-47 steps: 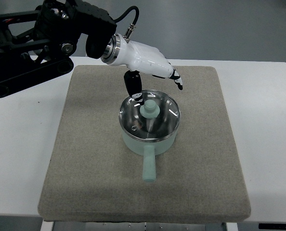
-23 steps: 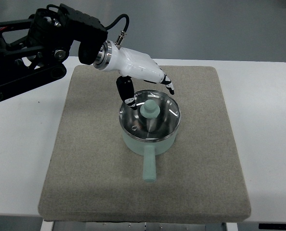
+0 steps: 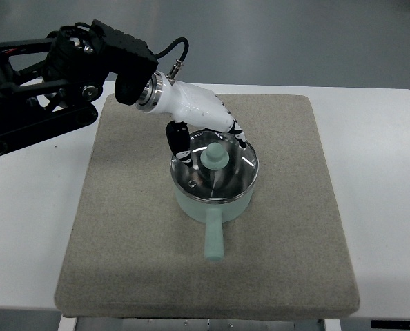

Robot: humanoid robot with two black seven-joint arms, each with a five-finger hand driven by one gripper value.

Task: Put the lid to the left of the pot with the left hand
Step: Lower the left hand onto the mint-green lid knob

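Note:
A pale green pot [image 3: 215, 207] with a stub handle pointing toward the near edge stands in the middle of the mat. Its glass lid [image 3: 214, 172] with a pale green knob [image 3: 214, 157] rests on it. My left hand [image 3: 208, 138], white with black finger parts, hangs over the lid's far-left rim, thumb down by the rim on the left and fingers reaching toward the knob's far side. The fingers are spread and hold nothing. The right arm does not show.
A grey-brown felt mat [image 3: 136, 227] covers most of the white table [image 3: 25, 227]. The black left arm [image 3: 60, 76] spans the far-left corner.
The left hand has drawn left and lowered from beyond the pot's far rim down onto the lid's far-left side, closer to the knob. Pot and lid have not moved.

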